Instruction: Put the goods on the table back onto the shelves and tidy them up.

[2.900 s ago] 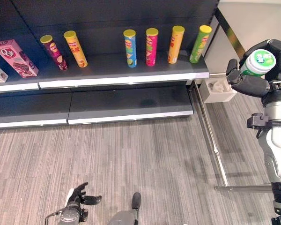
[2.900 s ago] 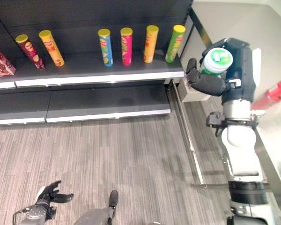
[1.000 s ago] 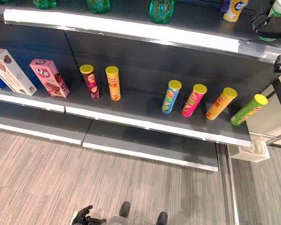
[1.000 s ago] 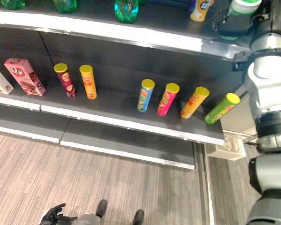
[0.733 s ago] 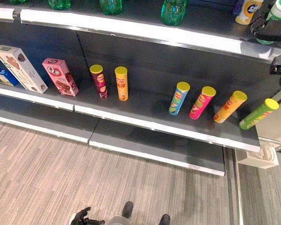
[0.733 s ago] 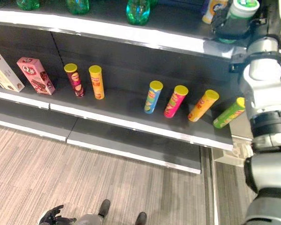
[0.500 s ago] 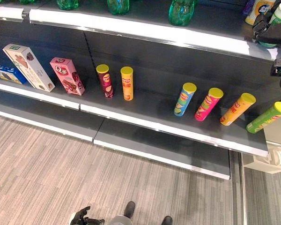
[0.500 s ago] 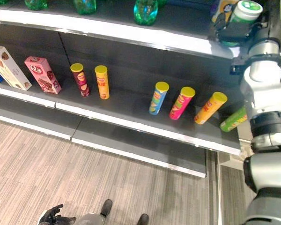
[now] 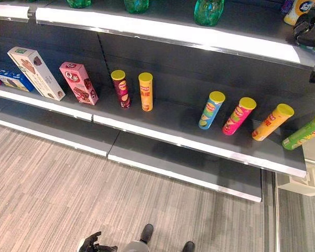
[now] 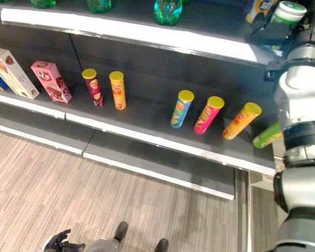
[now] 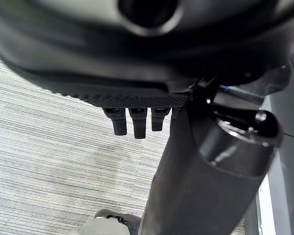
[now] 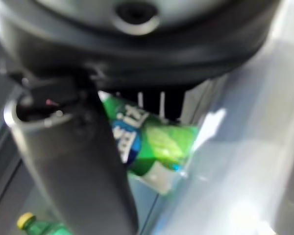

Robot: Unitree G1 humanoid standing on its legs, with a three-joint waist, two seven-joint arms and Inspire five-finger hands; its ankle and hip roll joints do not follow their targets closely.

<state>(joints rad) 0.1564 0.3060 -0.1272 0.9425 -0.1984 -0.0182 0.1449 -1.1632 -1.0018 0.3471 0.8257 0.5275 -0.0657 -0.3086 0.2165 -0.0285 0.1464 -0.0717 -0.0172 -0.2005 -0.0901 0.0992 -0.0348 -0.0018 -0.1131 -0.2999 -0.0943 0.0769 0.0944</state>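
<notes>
A robot stands facing dark store shelves. Its right hand (image 10: pixel 275 32) is raised to the right end of the top shelf (image 10: pixel 147 38), fingers and thumb curled around a green bottle with a white cap (image 10: pixel 286 14), held upright so its base can meet the shelf board. The bottle seems to hover at the shelf's front edge rather than rest on it, though the hand hides its base. It sits just beside a yellow bottle (image 9: pixel 299 9) and well right of green bottles (image 9: pixel 208 10) already on that shelf, which suggests drinks are grouped there.

On the middle shelf (image 9: pixel 199 144), six tall snack tubes (image 9: pixel 146 92) stand apart in a loose row, with boxes (image 9: pixel 79 83) further left: snacks stay one level lower.

The left hand (image 9: pixel 94 244) hangs low over the grey floor (image 9: pixel 52 194), fingers relaxed and apart, holding nothing.
</notes>
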